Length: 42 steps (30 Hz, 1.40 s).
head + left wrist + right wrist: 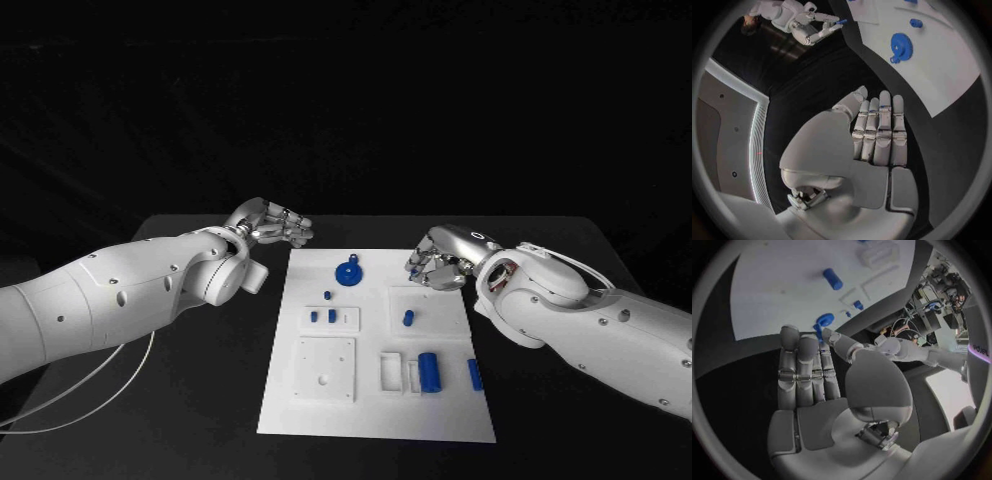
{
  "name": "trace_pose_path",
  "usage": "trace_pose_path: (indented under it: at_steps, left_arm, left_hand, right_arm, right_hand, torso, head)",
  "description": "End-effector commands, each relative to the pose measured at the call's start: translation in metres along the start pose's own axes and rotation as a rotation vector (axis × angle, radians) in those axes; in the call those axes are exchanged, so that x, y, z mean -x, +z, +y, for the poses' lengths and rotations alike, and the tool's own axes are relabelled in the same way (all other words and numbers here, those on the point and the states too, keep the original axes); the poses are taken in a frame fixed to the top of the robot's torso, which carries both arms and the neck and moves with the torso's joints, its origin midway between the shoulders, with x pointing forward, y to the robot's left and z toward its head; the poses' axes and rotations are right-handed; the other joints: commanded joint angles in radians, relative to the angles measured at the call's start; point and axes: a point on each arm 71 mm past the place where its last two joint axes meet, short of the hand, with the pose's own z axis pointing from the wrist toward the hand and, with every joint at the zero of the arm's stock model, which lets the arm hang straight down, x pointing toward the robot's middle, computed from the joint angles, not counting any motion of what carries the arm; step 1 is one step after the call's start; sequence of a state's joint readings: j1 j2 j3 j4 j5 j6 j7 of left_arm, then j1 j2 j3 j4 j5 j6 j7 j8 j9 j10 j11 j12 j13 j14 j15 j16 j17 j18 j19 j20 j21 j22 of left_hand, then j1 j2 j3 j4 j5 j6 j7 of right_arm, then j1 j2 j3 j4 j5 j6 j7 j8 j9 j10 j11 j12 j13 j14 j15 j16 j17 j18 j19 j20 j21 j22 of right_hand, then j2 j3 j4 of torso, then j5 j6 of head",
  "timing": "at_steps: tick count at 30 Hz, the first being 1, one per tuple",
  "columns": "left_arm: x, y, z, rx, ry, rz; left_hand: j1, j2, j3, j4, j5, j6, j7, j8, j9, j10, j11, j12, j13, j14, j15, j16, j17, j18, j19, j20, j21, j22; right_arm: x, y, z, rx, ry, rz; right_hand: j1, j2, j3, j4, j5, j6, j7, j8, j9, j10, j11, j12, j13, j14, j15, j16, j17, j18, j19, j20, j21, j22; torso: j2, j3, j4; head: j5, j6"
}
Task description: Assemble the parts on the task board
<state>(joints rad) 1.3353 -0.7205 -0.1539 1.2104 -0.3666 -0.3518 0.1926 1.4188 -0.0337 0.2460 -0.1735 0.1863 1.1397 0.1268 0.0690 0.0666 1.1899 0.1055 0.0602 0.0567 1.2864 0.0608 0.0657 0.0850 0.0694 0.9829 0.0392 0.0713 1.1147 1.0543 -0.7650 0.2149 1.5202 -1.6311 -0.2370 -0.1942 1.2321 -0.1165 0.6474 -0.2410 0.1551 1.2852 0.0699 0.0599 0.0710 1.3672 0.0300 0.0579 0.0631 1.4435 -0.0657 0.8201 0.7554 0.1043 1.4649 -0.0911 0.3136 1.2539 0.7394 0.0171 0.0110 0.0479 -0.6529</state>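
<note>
The left arm enters from the left edge of the head view and its left hand (274, 224) hovers above centre, over the black table (188, 235) just off the upper left corner of the task board (378, 415). In the left wrist view its fingers (879, 131) lie straight and side by side, holding nothing.

The right arm comes in from the right edge, and the right hand (444, 256) hangs over the board's upper right edge. It pinches a small blue part (819, 328) between thumb and fingertips; which way that piece points I cannot tell.

On the board, a blue gear (349, 271) lies flat near the top. A blue cylinder (428, 371) lies lower right, its long axis running up and down the frame, beside a white open tray (392, 370) whose contents I cannot make out.
</note>
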Motion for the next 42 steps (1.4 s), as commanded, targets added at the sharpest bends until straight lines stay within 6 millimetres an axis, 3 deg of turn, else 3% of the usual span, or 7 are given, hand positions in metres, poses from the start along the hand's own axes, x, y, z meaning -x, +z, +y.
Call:
trace_pose_path:
  at_steps: [1,7,9,15,22,33,42]
  left_arm:
    - [-0.003,0.004,-0.004,-0.025,-0.035,0.002]
    - [-0.010,0.011,-0.008,-0.034,-0.056,-0.012]
    - [-0.013,0.014,-0.009,-0.038,-0.061,-0.014]
    - [-0.022,0.020,-0.013,-0.046,-0.072,-0.008]
    - [-0.030,0.024,-0.017,-0.054,-0.078,0.005]
    - [-0.038,0.026,-0.021,-0.062,-0.082,0.022]
    - [-0.040,0.026,-0.021,-0.062,-0.084,0.028]
  left_hand:
    - [0.002,0.014,-0.002,-0.004,0.002,0.002,-0.002,-0.003,0.000,0.000,-0.004,0.001,0.001,0.004,0.001,-0.001,0.001,0.006,0.010,0.001,-0.002,0.000]
    - [0.002,0.020,-0.006,-0.003,0.003,0.008,-0.004,-0.003,0.000,0.008,-0.007,0.001,0.001,0.005,0.000,-0.001,0.002,0.005,0.011,0.000,-0.003,0.003]
    - [0.003,0.022,-0.007,-0.003,0.003,0.009,-0.004,-0.003,0.000,0.009,-0.008,0.001,0.001,0.006,-0.001,-0.001,0.002,0.005,0.011,-0.001,-0.003,0.004]
    - [0.004,0.027,-0.011,-0.004,0.003,0.012,-0.005,-0.003,0.000,0.012,-0.009,0.001,0.001,0.008,-0.002,-0.001,0.003,0.005,0.013,-0.002,-0.002,0.008]
    - [0.002,0.029,-0.013,-0.004,0.002,0.012,-0.005,-0.003,0.000,0.013,-0.009,0.001,0.001,0.008,-0.001,-0.001,0.003,0.004,0.013,-0.002,-0.003,0.008]
    - [0.002,0.031,-0.015,-0.004,0.003,0.012,-0.005,-0.003,0.000,0.014,-0.009,0.001,0.001,0.008,-0.002,-0.001,0.003,0.005,0.013,-0.002,-0.004,0.008]
    - [0.000,0.032,-0.017,-0.005,0.003,0.009,-0.004,-0.004,-0.001,0.012,-0.009,0.001,0.001,0.007,-0.001,-0.001,0.003,0.005,0.013,-0.001,-0.004,0.007]
  right_arm:
    - [0.000,0.001,0.019,0.091,0.101,-0.028]
    - [-0.014,0.003,0.045,0.155,0.146,-0.016]
    - [-0.023,0.003,0.056,0.180,0.138,-0.003]
    - [-0.051,0.001,0.078,0.228,0.100,0.041]
    - [-0.080,-0.004,0.093,0.261,0.036,0.105]
    - [-0.117,-0.009,0.104,0.272,-0.041,0.143]
    - [-0.128,-0.011,0.106,0.260,-0.071,0.151]
  right_hand:
    - [0.007,0.009,-0.010,0.000,0.006,0.005,0.002,0.004,0.002,0.022,-0.016,0.003,0.001,0.003,-0.007,0.003,-0.003,0.016,0.033,-0.004,-0.003,0.002]
    - [0.006,0.013,-0.015,-0.005,0.011,0.004,0.002,0.004,0.002,0.021,-0.016,0.003,0.001,0.003,-0.007,0.004,-0.005,0.017,0.034,-0.003,-0.008,0.004]
    - [0.006,0.013,-0.016,-0.006,0.012,0.004,0.002,0.004,0.002,0.021,-0.016,0.003,0.001,0.003,-0.007,0.004,-0.005,0.017,0.034,-0.003,-0.007,0.004]
    - [0.005,0.014,-0.016,-0.010,0.012,0.004,0.002,0.004,0.003,0.022,-0.016,0.003,0.001,0.004,-0.007,0.004,-0.007,0.019,0.035,-0.003,-0.011,0.005]
    - [0.004,0.015,-0.015,-0.014,0.007,0.005,0.002,0.004,0.003,0.023,-0.016,0.003,0.001,0.004,-0.007,0.006,-0.008,0.017,0.036,-0.003,-0.008,0.008]
    - [0.003,0.017,-0.008,-0.021,-0.005,0.006,0.002,0.004,0.003,0.022,-0.016,0.003,0.001,0.004,-0.007,0.008,-0.013,0.014,0.037,-0.003,-0.010,0.010]
    - [-0.001,0.014,0.004,-0.023,-0.015,0.007,0.001,0.004,0.003,0.024,-0.016,0.003,0.001,0.005,-0.007,0.013,-0.023,0.009,0.039,-0.005,0.013,0.021]
  torso:
    - [-0.003,-0.0028,0.0040]
    - [-0.009,-0.0064,0.0049]
    - [-0.011,-0.0085,0.0041]
    - [-0.015,-0.0133,0.0068]
    - [-0.012,-0.0125,0.0044]
    - [-0.011,-0.0093,0.0058]
    - [-0.013,-0.0096,0.0039]
  head:
    - [0.025,-0.003]
    - [0.064,-0.010]
    - [0.090,-0.014]
    - [0.122,-0.027]
    - [0.129,-0.025]
    - [0.153,-0.049]
    - [0.165,-0.054]
